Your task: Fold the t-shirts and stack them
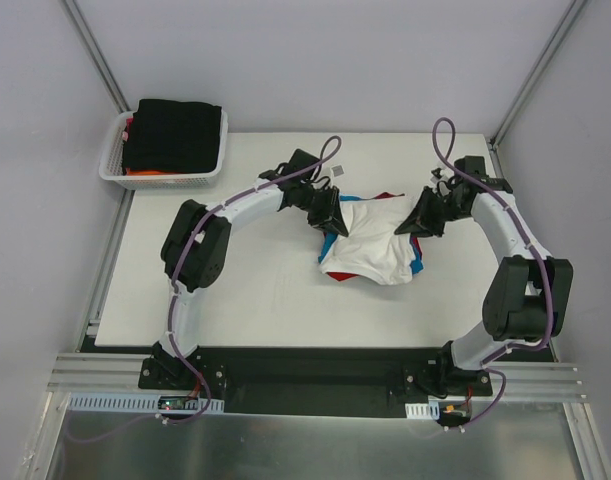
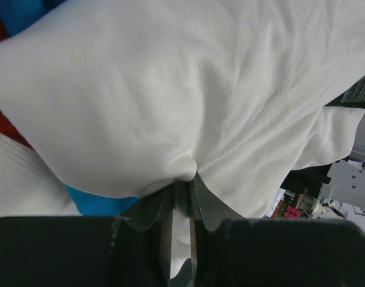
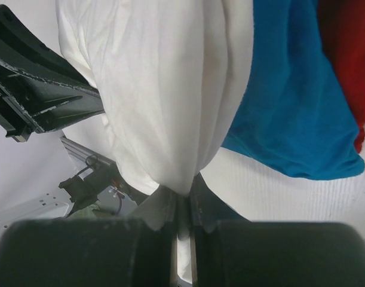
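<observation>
1. Bases sit bolted side by side at the near edge of the flat white table (image 1: 235, 310). From there you have both arms reaching in toward the middle of it.
2. Your left gripper (image 2: 181, 182) has its jaws pinched tight on a fold of the large plain white cotton t-shirt (image 2: 170, 89). The cloth bunches into a small knot right at the fingertips.
3. Your right gripper (image 3: 182, 194) is clamped on the opposite side of that same white shirt. The fabric gathers into long pleats that run down into the closed fingers.
4. Seen from overhead, the white shirt hangs between your two grippers over the middle of the table. It is rumpled and sags toward the near side.
5. Under it lies a bright blue cotton t-shirt (image 3: 284, 107), showing past the white shirt's edge on your right-hand side. A red cotton t-shirt (image 3: 343, 54) lies stacked with the blue one. How these two are folded you cannot tell, since the white cloth covers most of them.
6. Farthest from you, a white plastic lattice basket (image 1: 113, 165) sits at the table's far left corner, well apart from both grippers. A folded black t-shirt (image 1: 180, 135) lies on top inside it. An orange t-shirt (image 1: 150, 172) shows beneath the black one at the basket's near wall.
</observation>
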Motion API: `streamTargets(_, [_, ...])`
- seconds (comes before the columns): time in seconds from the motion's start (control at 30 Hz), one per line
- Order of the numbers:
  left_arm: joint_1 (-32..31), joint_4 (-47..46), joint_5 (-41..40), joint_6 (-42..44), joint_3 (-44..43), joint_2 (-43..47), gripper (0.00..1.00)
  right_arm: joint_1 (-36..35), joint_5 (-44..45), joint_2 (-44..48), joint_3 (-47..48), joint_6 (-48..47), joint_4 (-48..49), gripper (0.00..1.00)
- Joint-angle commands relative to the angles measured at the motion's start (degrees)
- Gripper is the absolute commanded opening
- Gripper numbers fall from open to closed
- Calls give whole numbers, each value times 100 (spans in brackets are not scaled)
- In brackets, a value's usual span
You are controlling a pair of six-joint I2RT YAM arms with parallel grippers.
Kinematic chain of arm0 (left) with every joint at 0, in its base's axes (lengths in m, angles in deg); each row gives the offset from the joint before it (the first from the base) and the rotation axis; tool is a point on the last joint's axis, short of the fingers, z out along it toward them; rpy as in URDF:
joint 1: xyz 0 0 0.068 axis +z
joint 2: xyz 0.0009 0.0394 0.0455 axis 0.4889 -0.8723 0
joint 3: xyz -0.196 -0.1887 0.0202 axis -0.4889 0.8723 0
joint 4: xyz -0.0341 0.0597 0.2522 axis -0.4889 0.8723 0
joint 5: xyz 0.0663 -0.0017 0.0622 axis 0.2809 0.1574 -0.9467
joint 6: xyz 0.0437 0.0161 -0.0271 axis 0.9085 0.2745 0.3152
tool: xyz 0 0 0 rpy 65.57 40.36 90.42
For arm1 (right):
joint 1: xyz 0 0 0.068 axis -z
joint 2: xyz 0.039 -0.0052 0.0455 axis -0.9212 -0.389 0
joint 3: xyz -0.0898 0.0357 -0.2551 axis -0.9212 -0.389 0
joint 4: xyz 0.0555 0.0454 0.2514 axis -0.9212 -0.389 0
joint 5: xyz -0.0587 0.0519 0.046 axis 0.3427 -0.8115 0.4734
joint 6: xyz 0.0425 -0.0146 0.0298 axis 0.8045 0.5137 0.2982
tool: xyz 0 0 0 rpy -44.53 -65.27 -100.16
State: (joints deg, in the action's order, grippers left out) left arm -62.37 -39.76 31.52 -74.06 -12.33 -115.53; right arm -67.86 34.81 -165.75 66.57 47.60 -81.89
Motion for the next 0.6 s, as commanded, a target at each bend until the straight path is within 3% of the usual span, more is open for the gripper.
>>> streamTargets(0.0, [-91, 90, 237, -22, -342, -137, 0, 383, -107, 186, 92, -321, -193, 1])
streamTargets(0.33, [-109, 98, 62, -75, -606, -287, 0, 717, -187, -394, 478, -646, -422, 1])
streamTargets(0.57, [-109, 151, -562, -57, -483, -93, 0, 770, -204, -832, 742, -682, -598, 1])
